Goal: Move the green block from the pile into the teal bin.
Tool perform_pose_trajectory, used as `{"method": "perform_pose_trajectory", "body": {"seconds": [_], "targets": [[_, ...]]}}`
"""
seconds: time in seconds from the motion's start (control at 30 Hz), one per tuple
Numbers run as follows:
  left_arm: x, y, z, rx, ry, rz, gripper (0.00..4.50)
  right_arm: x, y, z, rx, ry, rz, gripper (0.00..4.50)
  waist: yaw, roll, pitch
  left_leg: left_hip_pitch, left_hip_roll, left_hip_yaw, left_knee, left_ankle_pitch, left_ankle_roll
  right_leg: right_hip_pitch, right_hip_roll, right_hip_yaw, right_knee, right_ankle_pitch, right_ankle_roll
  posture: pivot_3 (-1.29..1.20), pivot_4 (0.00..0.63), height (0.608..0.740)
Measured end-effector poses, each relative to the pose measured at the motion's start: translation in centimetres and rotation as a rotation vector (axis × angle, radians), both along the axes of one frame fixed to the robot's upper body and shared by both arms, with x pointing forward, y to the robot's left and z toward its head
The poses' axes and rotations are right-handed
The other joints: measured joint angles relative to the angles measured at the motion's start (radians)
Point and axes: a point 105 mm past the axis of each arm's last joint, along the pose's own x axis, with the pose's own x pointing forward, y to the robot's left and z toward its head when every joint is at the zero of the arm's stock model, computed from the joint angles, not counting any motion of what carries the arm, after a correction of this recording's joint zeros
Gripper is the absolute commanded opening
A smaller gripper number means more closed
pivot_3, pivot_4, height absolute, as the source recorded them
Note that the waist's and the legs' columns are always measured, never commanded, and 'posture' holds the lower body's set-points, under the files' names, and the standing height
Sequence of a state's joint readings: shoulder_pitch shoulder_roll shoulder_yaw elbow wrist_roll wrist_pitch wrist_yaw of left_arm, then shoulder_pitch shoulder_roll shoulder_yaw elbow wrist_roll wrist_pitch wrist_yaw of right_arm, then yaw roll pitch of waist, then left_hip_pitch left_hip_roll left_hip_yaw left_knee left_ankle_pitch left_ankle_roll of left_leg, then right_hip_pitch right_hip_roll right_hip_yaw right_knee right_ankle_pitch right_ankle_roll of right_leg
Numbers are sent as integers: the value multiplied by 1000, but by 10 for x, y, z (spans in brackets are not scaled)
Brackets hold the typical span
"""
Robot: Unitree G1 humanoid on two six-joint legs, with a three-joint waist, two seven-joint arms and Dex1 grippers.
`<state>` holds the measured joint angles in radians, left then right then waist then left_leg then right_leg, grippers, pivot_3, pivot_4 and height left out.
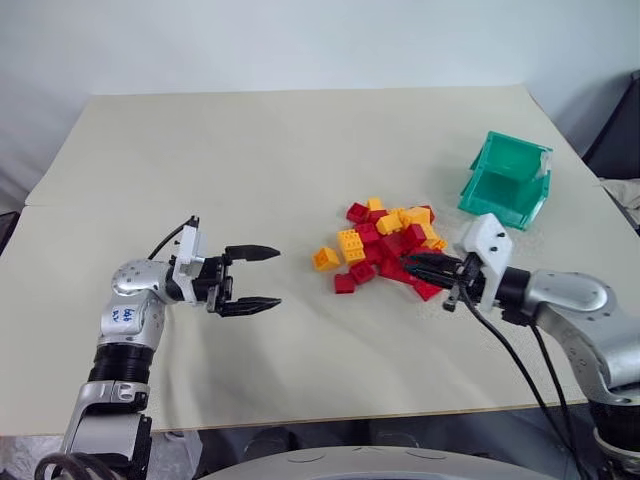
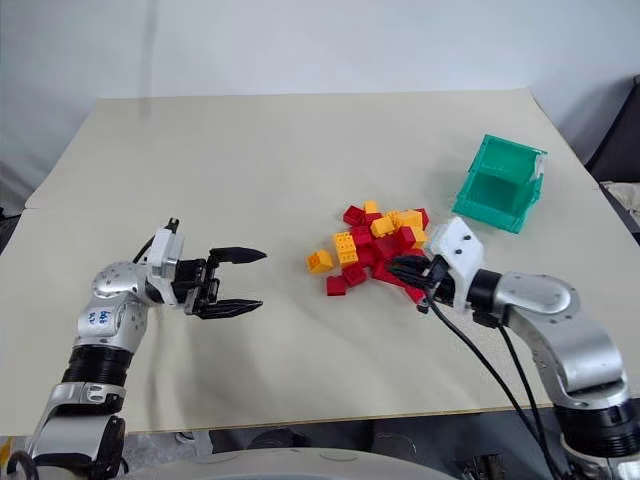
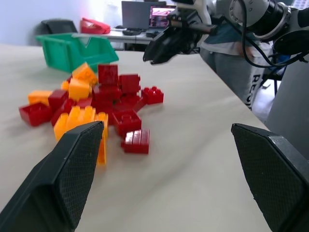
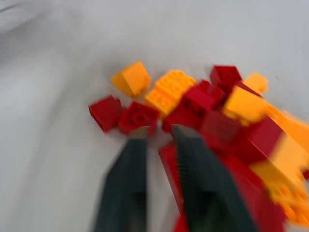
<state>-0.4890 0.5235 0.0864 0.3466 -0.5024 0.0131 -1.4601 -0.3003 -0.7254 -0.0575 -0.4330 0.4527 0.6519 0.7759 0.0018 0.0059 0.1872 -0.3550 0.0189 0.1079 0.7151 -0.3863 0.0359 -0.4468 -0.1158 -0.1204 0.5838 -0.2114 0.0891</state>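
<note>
Green block not made out among the bricks. Pile [image 1: 385,245] of red and yellow-orange bricks heaped right of centre on the counter [image 1: 250,150]. Teal bin [image 1: 507,180] upright, just beyond the pile on the right. Right claw [image 1: 420,266] closed at the pile's near right edge, nothing seen gripped. Left claw [image 1: 253,279] open, empty, well apart to the left.
</note>
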Motion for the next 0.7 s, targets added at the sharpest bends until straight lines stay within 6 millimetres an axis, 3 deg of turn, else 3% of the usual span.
{"method": "perform_pose_trajectory", "body": {"seconds": [0.13, 0.27, 0.37, 0.57, 0.7], "targets": [[-3, -2, 3, 1, -24, 3, 4500, 6, 13, -7, 13, 15, 11, 33, -2, 0, 0, 0, 0, 0, 1, -1, 1, 0, -1, 0, 1, 0, 0, 0, 150, 740], [-4, -2, 3, -4, -24, 18, 4500, 29, 16, -25, -2, 25, -46, 33, -6, -1, 0, 1, 0, 1, 2, -1, 1, 0, 0, 1, 2, 0, 0, 0, 150, 740], [-3, -1, 3, -6, -23, 27, 4500, 47, 8, -33, -24, 20, -111, 33, -6, 0, 0, 1, 0, 1, 1, -1, 1, 0, 0, 1, 2, 0, 0, 0, 150, 740], [-2, -2, 4, -13, -23, 33, 4500, 80, -11, -25, -46, -64, -251, 33, -4, 0, 0, 1, 0, 1, 1, -1, 1, 0, 0, 1, 2, 0, 0, 0, 150, 740], [-2, -2, 4, -15, -25, 39, 4500, 89, -43, -26, -99, -86, -357, 33, -5, 0, 0, 0, 0, 2, 1, -1, 1, 0, -1, 1, 1, 0, 0, 0, 150, 740]]}}
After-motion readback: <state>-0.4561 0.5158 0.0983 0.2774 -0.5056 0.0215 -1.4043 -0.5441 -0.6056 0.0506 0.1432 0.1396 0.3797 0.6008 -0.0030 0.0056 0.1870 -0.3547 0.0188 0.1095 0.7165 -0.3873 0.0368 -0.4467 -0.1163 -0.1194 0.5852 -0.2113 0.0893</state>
